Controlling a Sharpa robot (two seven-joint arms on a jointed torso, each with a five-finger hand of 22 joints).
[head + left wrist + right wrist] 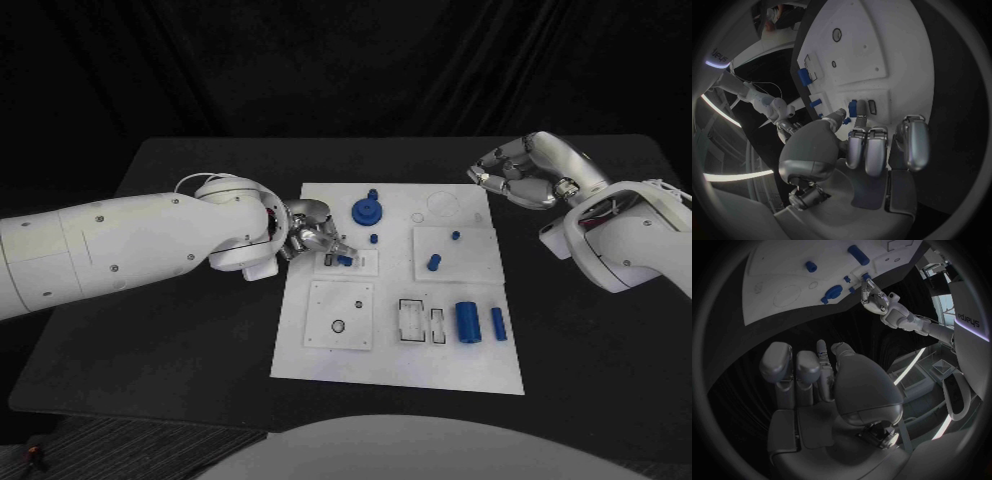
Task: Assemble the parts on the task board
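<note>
The white task board (397,345) lies mid-table. My left hand (310,238) reaches over the board's left edge and pinches a small blue part (343,259) between thumb and a finger at a slotted plate; the left wrist view shows this part (853,107) beside an empty slot (872,106). A blue gear (369,210) stands at the board's far side, and a tiny blue piece (374,239) lies just in front of it. My right hand (526,170) hovers above the board's far right corner, fingers loosely bent and holding nothing (817,370).
On the right half of the board sit a blue peg (454,235), a short blue cylinder (434,263), a large blue cylinder (469,320) and a slimmer one (499,323). A square plate with a round hole (339,315) lies near left.
</note>
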